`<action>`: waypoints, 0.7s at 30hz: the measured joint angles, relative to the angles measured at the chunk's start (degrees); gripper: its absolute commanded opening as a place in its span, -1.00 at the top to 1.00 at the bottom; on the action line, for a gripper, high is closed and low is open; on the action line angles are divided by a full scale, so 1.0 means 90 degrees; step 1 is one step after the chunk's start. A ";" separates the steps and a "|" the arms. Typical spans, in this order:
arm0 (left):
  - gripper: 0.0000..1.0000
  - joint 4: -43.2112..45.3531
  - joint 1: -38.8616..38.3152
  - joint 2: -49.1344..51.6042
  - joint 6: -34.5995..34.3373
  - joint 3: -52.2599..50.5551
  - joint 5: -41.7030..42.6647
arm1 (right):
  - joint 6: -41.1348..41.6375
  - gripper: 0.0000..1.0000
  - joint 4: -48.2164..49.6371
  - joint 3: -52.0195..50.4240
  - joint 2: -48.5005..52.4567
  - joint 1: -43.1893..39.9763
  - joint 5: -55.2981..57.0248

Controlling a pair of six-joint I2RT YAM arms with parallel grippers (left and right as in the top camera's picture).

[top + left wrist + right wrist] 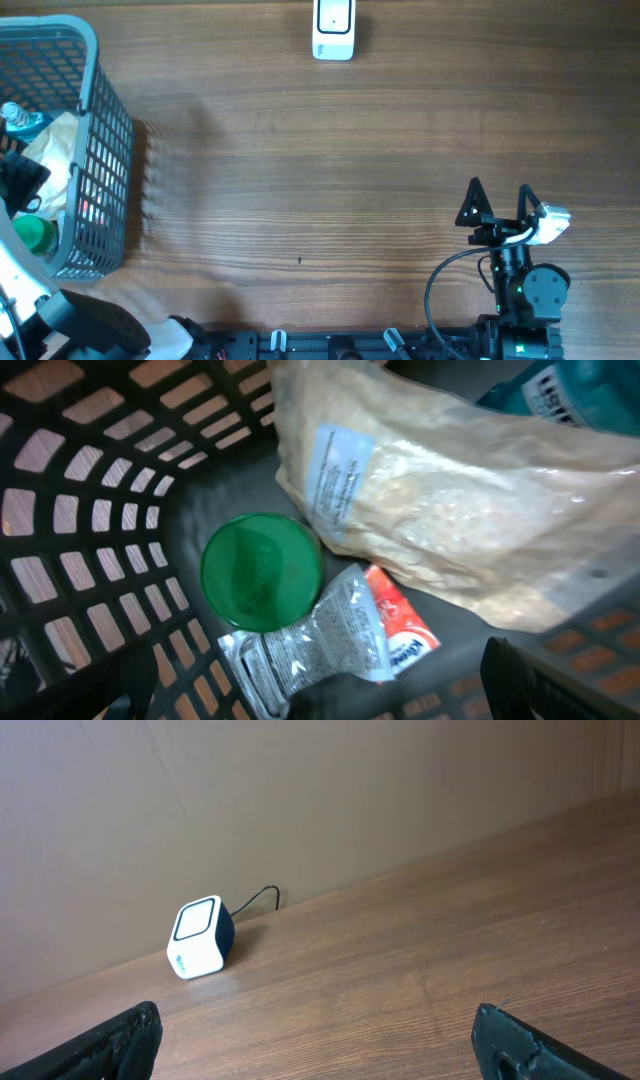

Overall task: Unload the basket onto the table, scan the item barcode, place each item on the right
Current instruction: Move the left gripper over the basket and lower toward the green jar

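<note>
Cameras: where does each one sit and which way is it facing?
Overhead: above the table, looking straight down; basket left, scanner at the far edge, right gripper open.
Left wrist: above the basket, facing down at green lid, grain bag, sachet; left fingertips in lower corners.
Right wrist: low over the table, facing the scanner; right fingertips in lower corners.
Shared: overhead and right wrist both show the scanner.
</note>
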 measured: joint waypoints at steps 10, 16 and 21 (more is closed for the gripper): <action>-1.00 0.0670 0.0597 0.0002 0.0061 -0.0755 0.0095 | 0.0000 -1.00 0.0000 0.0000 0.0000 0.0000 0.0000; -1.00 0.1319 0.0597 0.0005 0.0066 -0.1253 0.0146 | 0.0002 -1.00 0.0000 0.0000 0.0000 0.0000 0.0000; -1.00 0.1802 0.0597 0.0007 0.0066 -0.1627 0.0146 | 0.0002 -1.00 0.0000 0.0000 0.0000 0.0000 0.0000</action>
